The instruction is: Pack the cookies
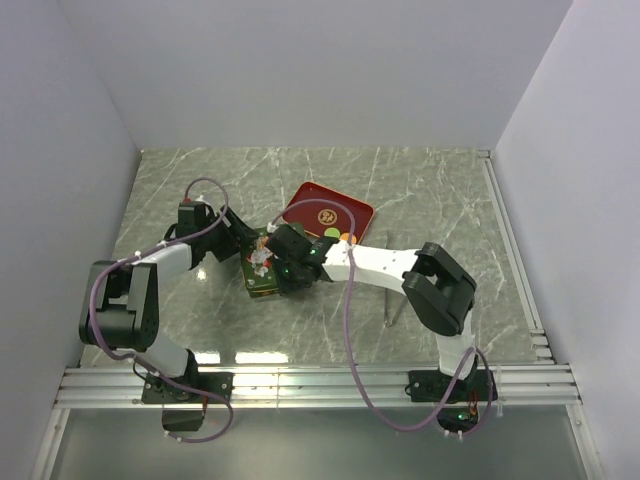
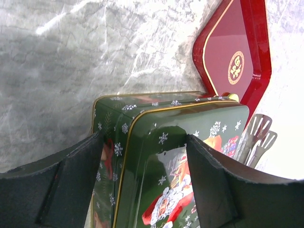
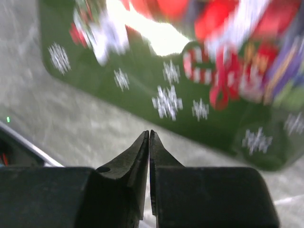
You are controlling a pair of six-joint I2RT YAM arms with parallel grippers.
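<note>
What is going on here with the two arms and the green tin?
Both arms meet at a green Christmas tin on the table, its lid on. The left hand is open, its fingers spread over the lid. The right hand is shut and empty, its tips close to the tin's edge. A red tray lies just behind the tin, and metal tongs lie beside it.

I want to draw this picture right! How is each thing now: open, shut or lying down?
Green Christmas tin box: lid on.
Red square tray: lying flat.
Metal tongs: lying down, ends apart.
Left gripper: open over the tin.
Right gripper: shut, holding nothing.
</note>
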